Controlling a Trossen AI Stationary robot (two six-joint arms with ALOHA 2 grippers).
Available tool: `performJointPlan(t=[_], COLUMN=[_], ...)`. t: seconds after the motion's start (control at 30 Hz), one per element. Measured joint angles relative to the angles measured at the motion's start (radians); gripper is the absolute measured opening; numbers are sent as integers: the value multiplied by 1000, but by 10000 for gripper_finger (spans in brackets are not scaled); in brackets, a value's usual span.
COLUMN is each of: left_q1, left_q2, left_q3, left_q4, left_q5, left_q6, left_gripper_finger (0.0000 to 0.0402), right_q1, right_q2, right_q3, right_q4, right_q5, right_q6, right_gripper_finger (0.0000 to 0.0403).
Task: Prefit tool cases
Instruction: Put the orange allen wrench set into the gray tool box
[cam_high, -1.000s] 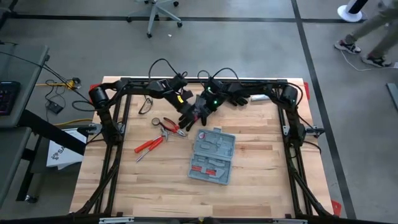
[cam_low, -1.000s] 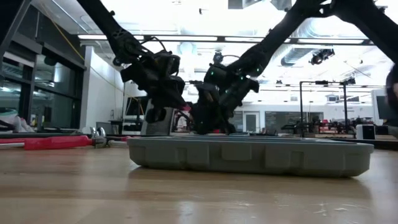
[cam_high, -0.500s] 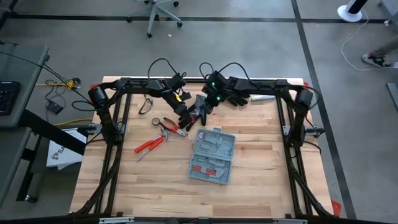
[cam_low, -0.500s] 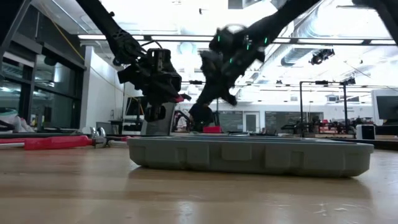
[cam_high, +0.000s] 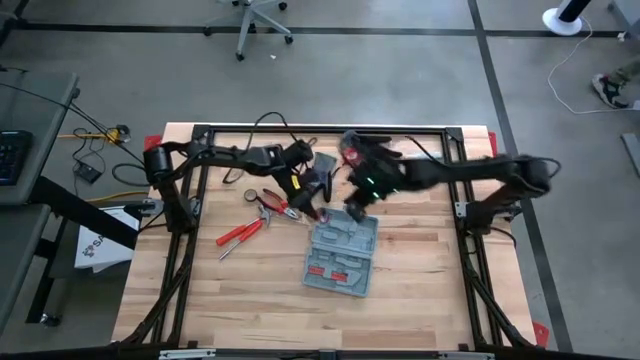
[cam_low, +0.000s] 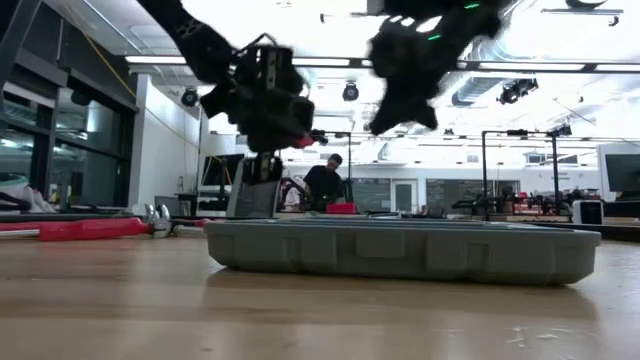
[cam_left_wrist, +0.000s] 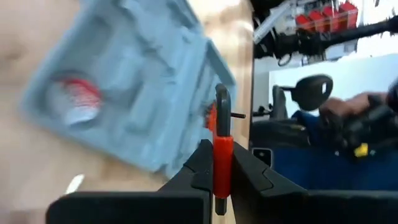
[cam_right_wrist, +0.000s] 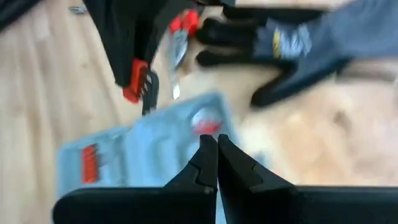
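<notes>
Tool case (cam_high: 342, 254) lies open, centre of the high view, lower half. My left gripper (cam_left_wrist: 219, 163) is clamped on a small red-handled tool (cam_left_wrist: 222, 146), hovering just above the case's upper-left corner. My right gripper (cam_right_wrist: 213, 157) is pinched closed, empty, close by over the upper edge.

Risk: both wrists crowd that corner; a clash could knock the tool askew. Loose pliers (cam_high: 272, 205) lie left of the case. Bare wood to the right and below offers room.
</notes>
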Motion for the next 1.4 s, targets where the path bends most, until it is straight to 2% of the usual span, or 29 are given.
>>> performJointPlan(t=[0.13, 0.3, 0.4, 0.53, 0.73, 0.87, 1.03, 1.17, 1.4], left_q1=[-69, -111, -113, -100, -55, -20, 13, 19, 10], left_q2=[0, 0, 0, 5, 34, 41, 44, 45, 45], left_q3=[69, 163, 196, 203, 203, 202, 202, 202, 202], left_q4=[4, 5, 1, -23, -182, -256, -289, -320, -362], left_q5=[-61, -149, -178, -187, -169, -233, -235, -208, -193], left_q6=[-13, 22, 47, 90, 248, 356, 421, 455, 496], left_gripper_finger=[14, 14, 14, 14, 14, 14, 14, 14, 14], right_q1=[107, 208, 244, 274, 274, 233, 172, 137, 29], right_q2=[-179, -359, -416, -426, -377, -302, -162, -51, 109], right_q3=[-213, -396, -478, -577, -678, -679, -677, -615, -435], right_q4=[52, 59, 57, 69, 213, 287, 427, 493, 502], right_q5=[80, 133, 143, 147, 149, 143, 81, 47, 12], right_q6=[207, 437, 544, 684, 823, 823, 826, 810, 645], right_gripper_finger=[0, 0, 0, 0, 0, 0, 0, 0, 0])
